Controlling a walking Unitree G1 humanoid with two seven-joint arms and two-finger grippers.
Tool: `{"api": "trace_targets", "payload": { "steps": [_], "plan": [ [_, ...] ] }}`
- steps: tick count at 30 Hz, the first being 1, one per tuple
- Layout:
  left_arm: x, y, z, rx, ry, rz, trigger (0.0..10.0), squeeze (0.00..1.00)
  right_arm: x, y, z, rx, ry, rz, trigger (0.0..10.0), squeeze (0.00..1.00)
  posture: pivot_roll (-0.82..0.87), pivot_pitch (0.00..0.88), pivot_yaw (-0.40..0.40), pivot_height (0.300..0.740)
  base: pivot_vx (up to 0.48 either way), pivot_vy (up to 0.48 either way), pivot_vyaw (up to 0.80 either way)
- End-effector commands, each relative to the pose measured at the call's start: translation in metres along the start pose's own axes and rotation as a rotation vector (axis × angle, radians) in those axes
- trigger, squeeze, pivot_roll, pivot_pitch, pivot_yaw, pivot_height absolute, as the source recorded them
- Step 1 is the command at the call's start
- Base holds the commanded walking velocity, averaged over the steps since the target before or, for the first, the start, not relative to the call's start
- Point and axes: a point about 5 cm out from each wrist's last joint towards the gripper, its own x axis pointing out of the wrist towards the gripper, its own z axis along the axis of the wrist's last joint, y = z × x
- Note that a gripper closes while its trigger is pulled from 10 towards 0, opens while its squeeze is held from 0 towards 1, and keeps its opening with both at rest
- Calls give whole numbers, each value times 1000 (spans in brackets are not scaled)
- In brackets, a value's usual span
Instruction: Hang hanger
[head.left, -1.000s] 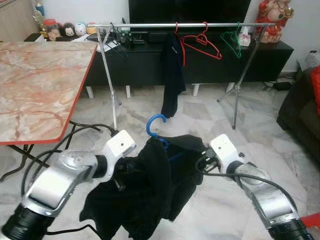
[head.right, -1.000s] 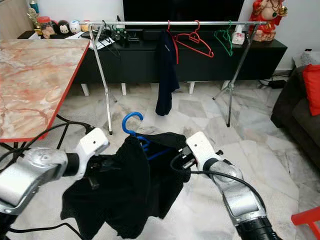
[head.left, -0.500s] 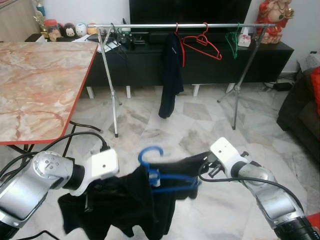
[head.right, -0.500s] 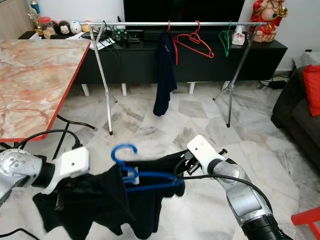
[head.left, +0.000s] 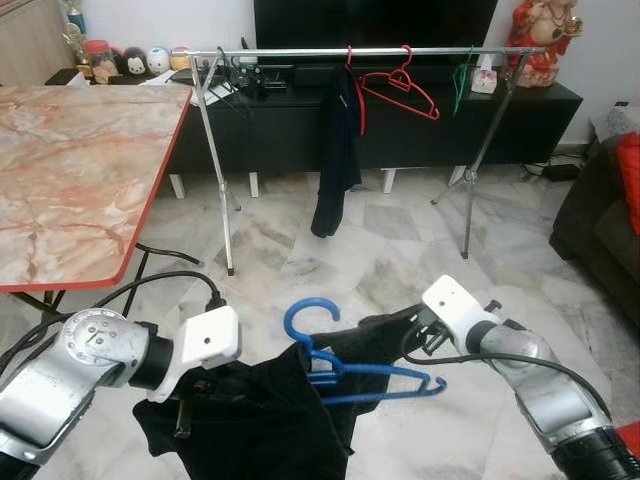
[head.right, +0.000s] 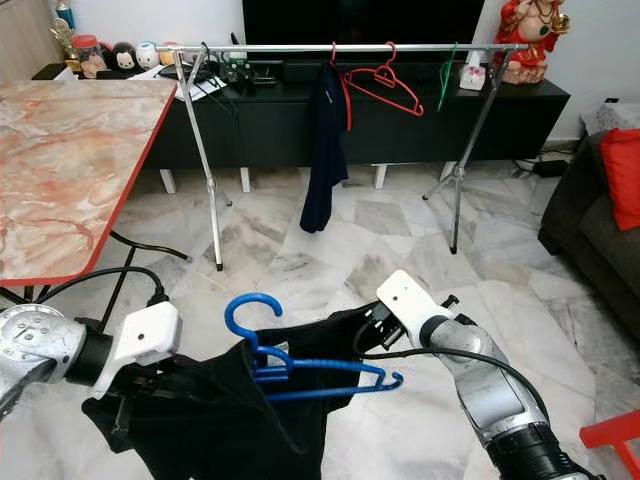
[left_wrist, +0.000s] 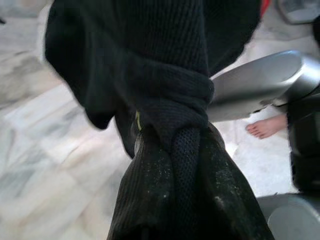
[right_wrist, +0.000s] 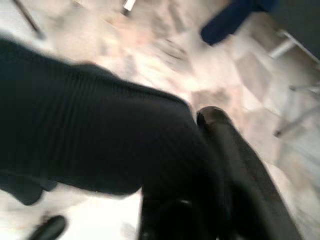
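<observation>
A blue hanger (head.left: 345, 375) hangs low over the floor between my arms, hook up. A black garment (head.left: 260, 425) is draped over its left half; its right arm is bare. My left gripper (head.left: 195, 400) is buried in the garment's left side, and in the left wrist view bunched black cloth (left_wrist: 170, 115) sits pinched at its fingers. My right gripper (head.left: 415, 335) is shut on the garment's far right edge; one black finger (right_wrist: 225, 142) lies against the cloth. The clothes rack's rail (head.left: 300, 51) stands ahead, across the room.
On the rail hang a dark garment (head.left: 335, 150) on a red hanger, a bare red hanger (head.left: 400, 88) and a green hanger (head.left: 460, 80). A marble table (head.left: 80, 170) is at the left, cables (head.left: 170, 280) beneath it, a dark sofa (head.left: 600, 220) at the right. A person's bare foot (left_wrist: 267, 127) is close by.
Both arms have kept the garment and hanger at about the same height. The cloth has slid off the hanger's right arm, baring it. My left arm has moved to the left.
</observation>
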Motion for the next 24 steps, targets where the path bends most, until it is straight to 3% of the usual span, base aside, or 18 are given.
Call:
{"api": "trace_targets", "payload": {
  "steps": [1,5,12,15,18,21,22,23,24],
  "plan": [
    [-1,0,7,52,-6,-13,10000,0,-3,-6,10,-13,-45,24,10000,1000,-23,2,-52,740,0,0,0],
    [5,-3,10,64,-20,-42,10000,0,-7,-12,21,-16,-99,106,10000,1000,-29,0,-53,740,0,0,0],
    [10,-4,14,77,-29,-51,10000,0,-10,-19,23,-56,-99,184,10000,1000,-27,0,-57,740,0,0,0],
    [12,-3,14,76,-41,-44,10000,0,-15,-29,23,-65,-106,205,10000,1000,-27,0,-58,740,0,0,0],
    [15,1,13,71,-44,-11,10000,0,-22,-39,37,12,-223,243,10000,1000,-28,0,-59,740,0,0,0],
    [19,3,14,72,-53,3,10000,0,-32,-33,45,-32,-289,380,10000,1000,-31,0,-62,740,0,0,0],
    [20,3,15,73,-55,3,10000,0,-36,-29,47,-65,-305,433,10000,651,-31,0,-62,740,0,0,0],
    [21,3,15,74,-56,2,10000,0,-39,-26,48,-87,-316,467,10000,651,-31,0,-62,740,0,0,0],
    [22,3,16,74,-57,1,10000,0,-41,-23,50,-94,-333,509,10000,0,-31,0,-62,740,0,0,0]
  ]
}}
